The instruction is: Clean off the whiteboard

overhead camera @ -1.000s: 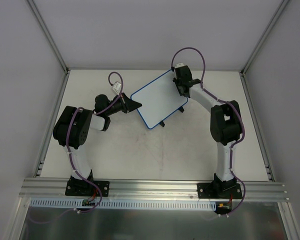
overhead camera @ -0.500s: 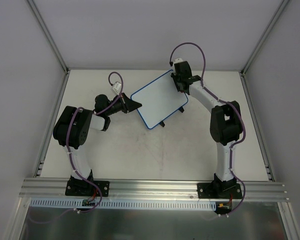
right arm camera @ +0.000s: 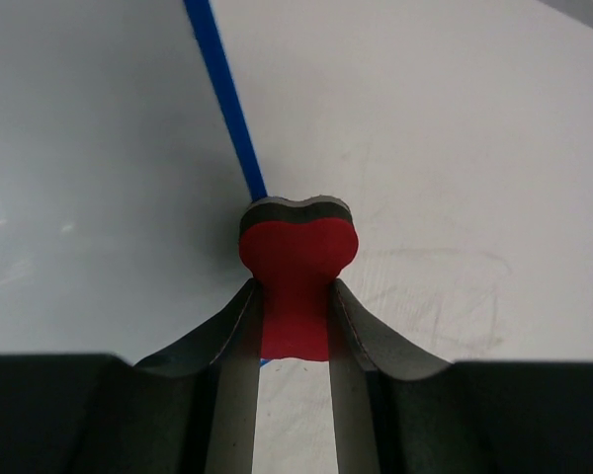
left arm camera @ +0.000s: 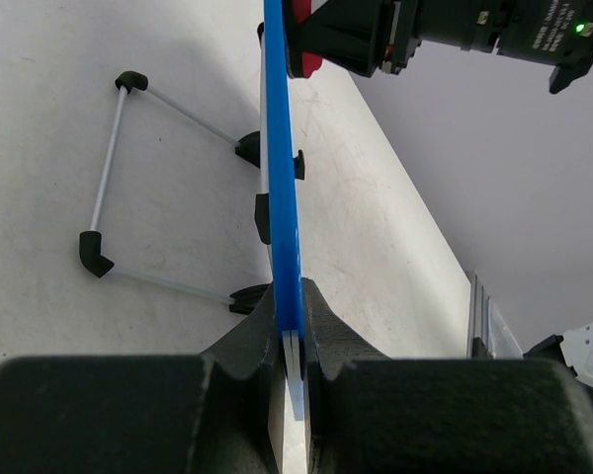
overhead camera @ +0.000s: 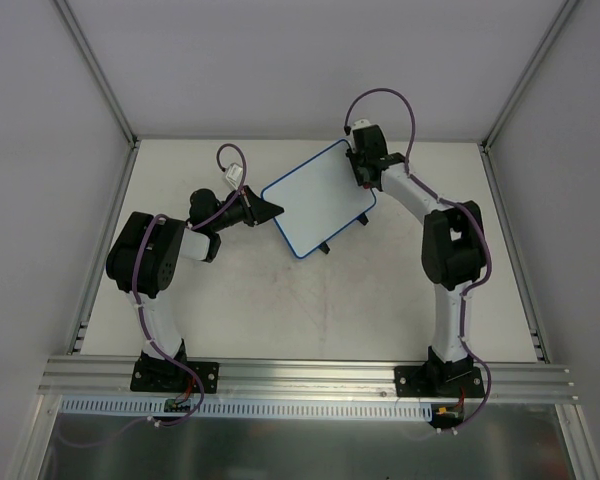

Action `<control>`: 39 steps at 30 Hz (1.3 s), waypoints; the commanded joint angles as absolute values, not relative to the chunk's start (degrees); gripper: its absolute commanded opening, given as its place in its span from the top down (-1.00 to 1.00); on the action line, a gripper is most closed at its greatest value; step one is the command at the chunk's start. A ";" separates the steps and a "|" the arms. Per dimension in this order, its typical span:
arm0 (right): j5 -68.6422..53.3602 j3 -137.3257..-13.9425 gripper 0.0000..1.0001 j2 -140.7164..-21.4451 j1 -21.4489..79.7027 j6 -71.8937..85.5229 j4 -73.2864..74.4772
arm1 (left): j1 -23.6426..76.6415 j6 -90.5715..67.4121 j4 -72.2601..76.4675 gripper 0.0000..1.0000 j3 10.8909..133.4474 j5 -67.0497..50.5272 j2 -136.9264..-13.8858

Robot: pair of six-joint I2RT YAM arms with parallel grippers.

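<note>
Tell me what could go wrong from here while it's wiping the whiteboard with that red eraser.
The red eraser in the right gripper sits at the blue rim of the whiteboard; a stroke outward could run off the edge. The left gripper pinches only the board's thin edge, so wiping pressure might twist or slip the board out of that grip.

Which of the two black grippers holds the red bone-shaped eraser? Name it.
The right gripper, shut on the red bone-shaped eraser; the left gripper instead clamps the edge of the blue-rimmed white whiteboard.
</note>
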State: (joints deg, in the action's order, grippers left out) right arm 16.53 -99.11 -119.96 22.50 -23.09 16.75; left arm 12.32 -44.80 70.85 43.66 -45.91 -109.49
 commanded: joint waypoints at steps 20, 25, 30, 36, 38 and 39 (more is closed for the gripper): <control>17.75 -90.97 1.00 -109.87 20.65 -20.48 14.68 | 12.57 -43.68 79.89 1.00 44.47 -49.92 -107.67; 18.20 -89.21 1.00 -106.35 22.14 -20.66 12.04 | 12.66 -43.59 79.89 1.00 44.38 -49.83 -107.75; 16.79 -92.01 1.00 -108.54 22.85 -20.92 12.39 | 12.66 -43.77 79.89 1.00 44.38 -49.83 -107.67; 14.94 -96.23 1.00 -112.58 22.85 -20.92 14.32 | 12.66 -43.51 79.80 1.00 44.30 -49.92 -107.49; 14.68 -97.73 1.00 -114.16 22.85 -20.92 14.94 | 12.66 -43.51 79.72 1.00 44.30 -49.92 -107.49; 14.76 -98.17 1.00 -114.69 22.85 -20.83 15.12 | 12.66 -43.42 79.72 1.00 44.21 -49.83 -107.40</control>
